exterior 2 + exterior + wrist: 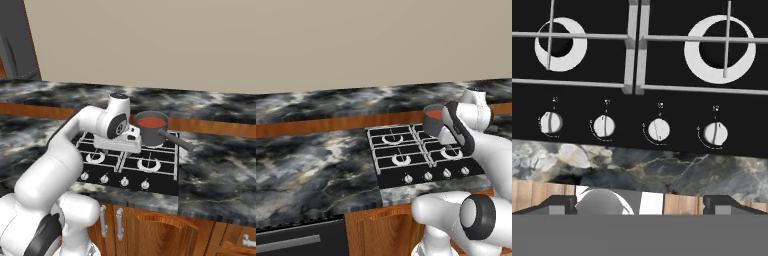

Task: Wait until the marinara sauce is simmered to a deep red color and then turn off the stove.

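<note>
Dark marbled counter (pixel 220 170) under a plain beige wall. Gripper (pixel 640 204) hovering above the knob row, tips wide apart, holding nothing. Better to wait, watching the marinara sauce (pixel 150 122) in the saucepan (pixel 150 136) at the stove (pixel 165 177) back right; still orange-red, apparently. Then choose the matching knob (pixel 715 133). Pan handle (pixel 176 140) juts right, clear of the approach.

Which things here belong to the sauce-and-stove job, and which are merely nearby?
Job:
red-orange marinara sauce in the dark grey round saucepan
black gas stove
silver round knobs
claw

Nearby:
dark marbled stone counter
wooden cabinet doors
</note>
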Tool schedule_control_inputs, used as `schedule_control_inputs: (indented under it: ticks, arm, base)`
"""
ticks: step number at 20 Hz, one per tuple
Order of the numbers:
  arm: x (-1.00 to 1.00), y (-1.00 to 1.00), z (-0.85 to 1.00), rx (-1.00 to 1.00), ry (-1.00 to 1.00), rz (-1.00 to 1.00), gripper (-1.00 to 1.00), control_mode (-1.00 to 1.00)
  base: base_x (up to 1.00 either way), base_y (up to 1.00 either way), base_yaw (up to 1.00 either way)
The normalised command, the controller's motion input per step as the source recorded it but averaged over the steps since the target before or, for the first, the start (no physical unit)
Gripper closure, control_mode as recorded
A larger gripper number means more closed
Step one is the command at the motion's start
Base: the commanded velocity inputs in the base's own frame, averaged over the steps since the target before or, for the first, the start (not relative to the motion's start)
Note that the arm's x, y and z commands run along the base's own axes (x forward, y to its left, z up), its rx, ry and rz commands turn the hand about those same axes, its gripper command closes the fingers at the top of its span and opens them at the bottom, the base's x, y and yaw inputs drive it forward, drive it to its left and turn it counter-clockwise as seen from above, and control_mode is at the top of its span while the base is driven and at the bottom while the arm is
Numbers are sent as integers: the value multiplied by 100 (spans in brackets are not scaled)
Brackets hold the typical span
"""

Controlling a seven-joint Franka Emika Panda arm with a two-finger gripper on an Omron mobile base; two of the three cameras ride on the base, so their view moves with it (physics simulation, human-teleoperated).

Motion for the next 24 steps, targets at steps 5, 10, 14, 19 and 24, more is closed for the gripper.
schedule_control_inputs:
  ticks: [5,10,14,19,24]
  arm:
    - [-6,-5,-57,0,9,0,-100,-100]
    - [-13,-2,-53,0,1,0,-100,-100]
    - [-4,-4,-43,0,0,0,-100,-100]
    - [0,-1,-32,-1,-3,0,-100,-100]
    - [6,0,-27,-4,-3,0,-100,-100]
  base:
    - [0,0,0]
    - [0,0,0]
    - [0,0,0]
    - [0,0,0]
    - [0,0,0]
